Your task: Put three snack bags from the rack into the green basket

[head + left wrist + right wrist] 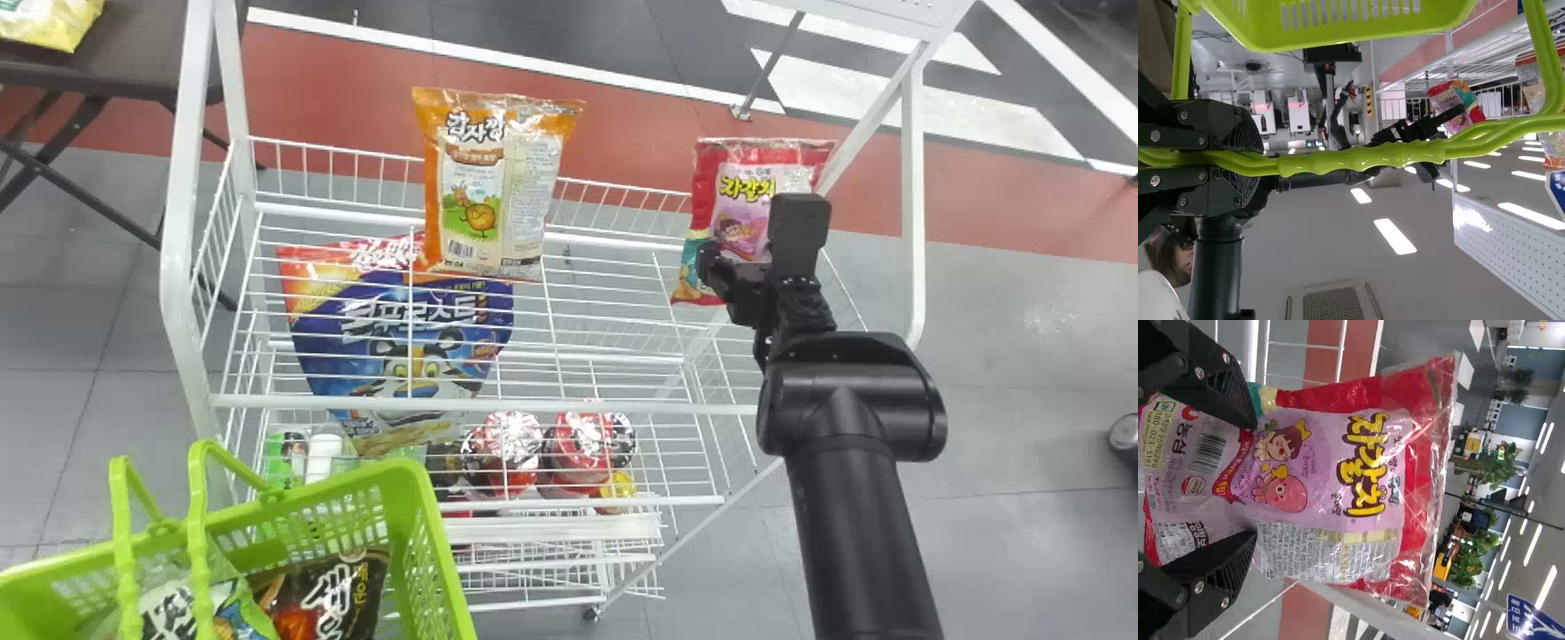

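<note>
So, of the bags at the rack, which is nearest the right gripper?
The pink-and-red one, right at the gripper; the orange and blue bags are farther left.

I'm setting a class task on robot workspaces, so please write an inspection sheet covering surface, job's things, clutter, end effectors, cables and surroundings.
Surface: white wire rack with tiered shelves.
Job's things: red-and-pink snack bag over the rack's right side; orange bag and blue bag at the rack; green basket holding a dark packet and a blue-and-white one.
Clutter: cups low in the rack.
End effectors: left end effector grips the basket's handles; right end effector has the red-and-pink bag between its fingers.
Cables: nothing seen at rack or basket.
Surroundings: dark table with a yellow bag, left; grey floor with a red band.
</note>
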